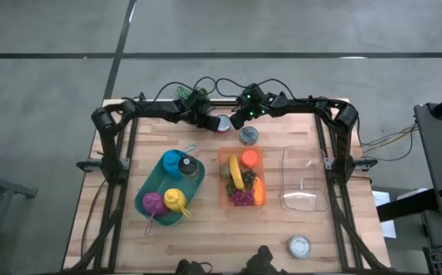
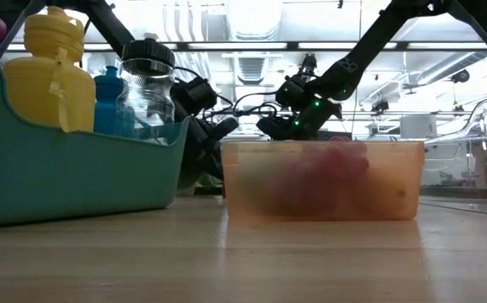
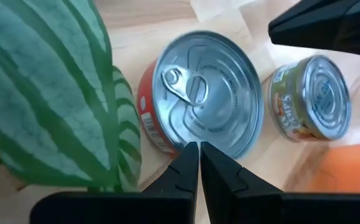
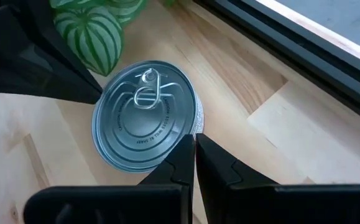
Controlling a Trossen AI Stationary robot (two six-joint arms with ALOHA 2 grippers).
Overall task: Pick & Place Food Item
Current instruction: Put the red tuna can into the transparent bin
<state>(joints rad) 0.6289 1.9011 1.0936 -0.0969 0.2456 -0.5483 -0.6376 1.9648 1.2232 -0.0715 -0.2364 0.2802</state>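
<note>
orange bin point(image 1: 241, 177) of food at table point(image 1: 205, 221) centre; left gripper point(image 1: 214, 122) and right gripper point(image 1: 240, 116) closed, empty, over far cans point(image 1: 224, 123).

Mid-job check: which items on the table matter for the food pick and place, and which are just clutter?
In play:
orange food bin
clear container
red-label can
green-label can
left hand, shut
right hand, shut

Lying about:
teal tray of bottles
lone can
striped leaves
</note>
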